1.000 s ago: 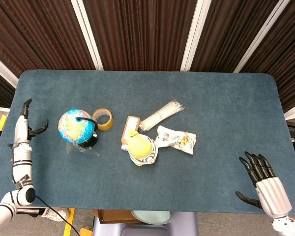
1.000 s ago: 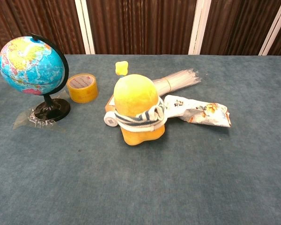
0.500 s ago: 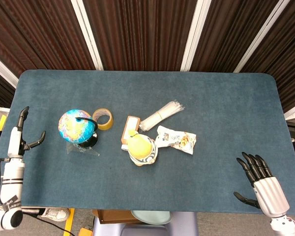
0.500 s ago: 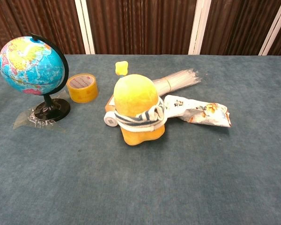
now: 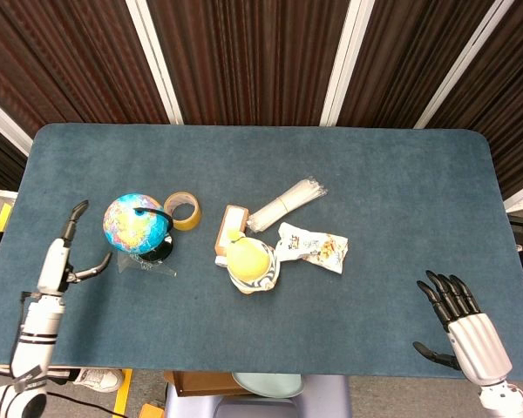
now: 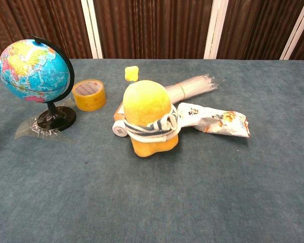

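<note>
Both of our hands hold nothing, fingers spread. Since a second ago our left hand (image 5: 65, 259) has swung in from the worktop's (image 5: 401, 183) left edge and now hangs just beside the globe (image 5: 137, 224), not touching it; we judge a reach for it is under way. Our right hand (image 5: 460, 320) has barely shifted at the near right corner, well apart from the snack bag (image 5: 312, 246).

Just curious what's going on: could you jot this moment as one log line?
left robot hand: open, beside globe, apart | right robot hand: open, near table corner | plush toy: upright, mid-table
</note>
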`<state>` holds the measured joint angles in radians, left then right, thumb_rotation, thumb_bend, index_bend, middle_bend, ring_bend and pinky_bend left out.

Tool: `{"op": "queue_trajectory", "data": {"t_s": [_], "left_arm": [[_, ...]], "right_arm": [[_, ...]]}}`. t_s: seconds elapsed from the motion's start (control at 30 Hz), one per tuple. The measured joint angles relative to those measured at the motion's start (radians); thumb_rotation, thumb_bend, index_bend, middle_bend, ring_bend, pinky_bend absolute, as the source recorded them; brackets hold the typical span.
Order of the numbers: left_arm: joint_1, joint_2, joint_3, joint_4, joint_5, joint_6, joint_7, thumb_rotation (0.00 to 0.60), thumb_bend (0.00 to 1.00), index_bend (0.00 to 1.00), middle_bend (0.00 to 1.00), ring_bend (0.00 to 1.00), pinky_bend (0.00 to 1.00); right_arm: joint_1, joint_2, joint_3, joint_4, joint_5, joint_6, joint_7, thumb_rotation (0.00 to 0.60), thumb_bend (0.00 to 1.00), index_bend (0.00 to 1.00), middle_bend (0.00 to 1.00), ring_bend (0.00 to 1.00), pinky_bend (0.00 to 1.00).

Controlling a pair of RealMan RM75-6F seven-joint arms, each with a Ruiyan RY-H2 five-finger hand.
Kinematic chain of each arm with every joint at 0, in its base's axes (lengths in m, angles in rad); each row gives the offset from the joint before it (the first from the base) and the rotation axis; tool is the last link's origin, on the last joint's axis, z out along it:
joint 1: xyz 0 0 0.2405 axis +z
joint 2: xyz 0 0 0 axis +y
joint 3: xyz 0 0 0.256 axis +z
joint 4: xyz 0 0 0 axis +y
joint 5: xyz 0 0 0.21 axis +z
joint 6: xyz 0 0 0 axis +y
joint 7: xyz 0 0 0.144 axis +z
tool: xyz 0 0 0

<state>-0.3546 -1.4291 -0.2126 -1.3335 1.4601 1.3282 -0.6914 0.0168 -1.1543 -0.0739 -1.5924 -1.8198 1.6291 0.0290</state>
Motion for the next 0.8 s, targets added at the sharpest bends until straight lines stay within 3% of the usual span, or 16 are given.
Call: {"op": "queue_trajectory", "data": {"t_s": [0.33,0.8], "left_arm": [[-0.062,-0.088,-0.018,0.056,-0.033,-0.028,0.118,0.504,0.31,0.0,0.0,0.0,0.0],[-0.078,-0.105,-0.031,0.104,-0.092,-0.066,0.116,0.532,0.32,0.0,0.0,0.0,0.0]], "right_arm": [[0.002,0.0,0.003,0.001,0.007,-0.003,0.001,0.6,0.12,0.0,0.0,0.0,0.0],[0.002,-0.001,0.003,0.0,0.008,-0.002,-0.002,0.6,0.12,0.0,0.0,0.0,0.0]]}}
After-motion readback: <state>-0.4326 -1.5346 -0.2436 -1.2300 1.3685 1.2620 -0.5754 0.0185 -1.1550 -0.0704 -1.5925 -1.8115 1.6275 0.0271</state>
